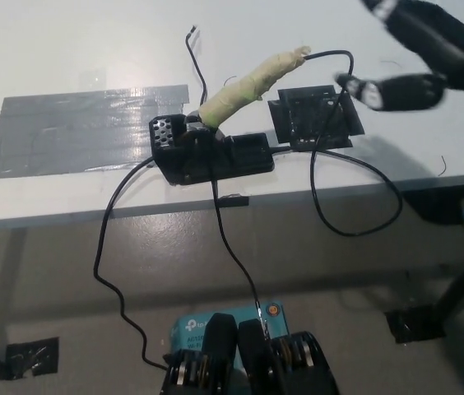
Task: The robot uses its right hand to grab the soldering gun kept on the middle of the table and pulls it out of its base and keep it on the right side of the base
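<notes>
The soldering gun (252, 84), its handle wrapped in pale green tape, stands tilted in its black base (209, 154) near the table's front edge, tip down in the holder. A black cable leaves the handle's top and loops off the table. My black right hand (417, 58) is open and blurred above the table at the upper right, its fingers (376, 89) pointing left toward the cable, apart from the gun. The left hand is out of view.
A black square pad (313, 118) taped to the white table (67, 49) lies right of the base. Grey tape strips (76, 132) cover the table's left. Cables (113, 247) hang over the front edge to the floor.
</notes>
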